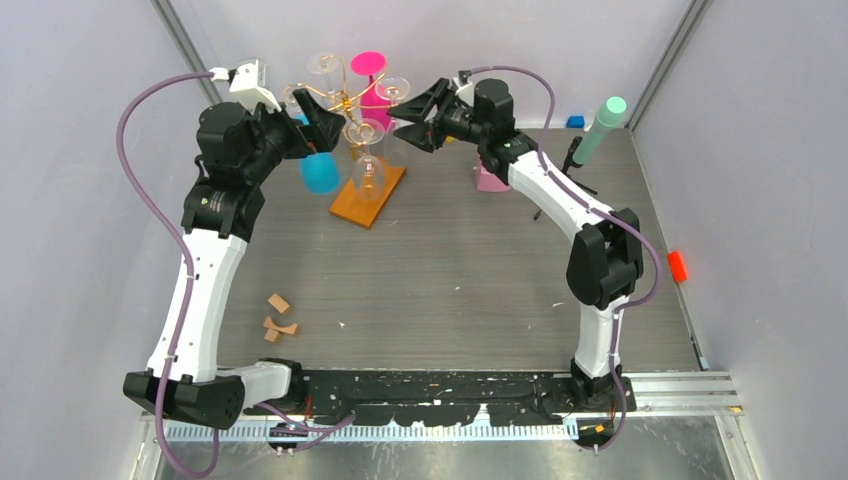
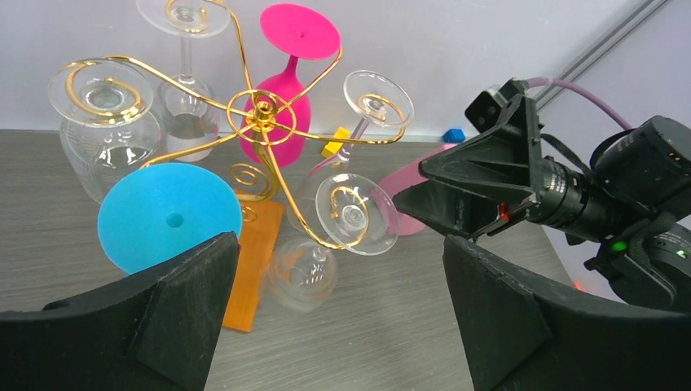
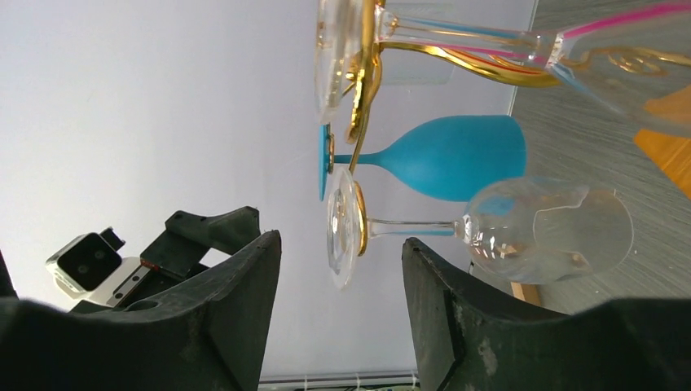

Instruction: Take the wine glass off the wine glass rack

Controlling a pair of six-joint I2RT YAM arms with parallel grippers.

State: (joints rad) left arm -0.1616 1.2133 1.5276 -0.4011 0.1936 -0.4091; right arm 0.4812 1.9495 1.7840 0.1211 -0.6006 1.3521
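Note:
The gold wire wine glass rack stands on its orange base at the back of the table, with several glasses hanging upside down from its spiral arms. They include a blue one, a pink one and a clear one at the front. My left gripper is open just left of the rack, beside the blue glass. My right gripper is open on the rack's right. In the right wrist view the clear glass's foot sits between its fingertips, untouched.
A pink object, a mint-green cylinder and a small blue block sit at the back right. A red piece lies at the right edge. Wooden blocks lie at the front left. Walls enclose the table.

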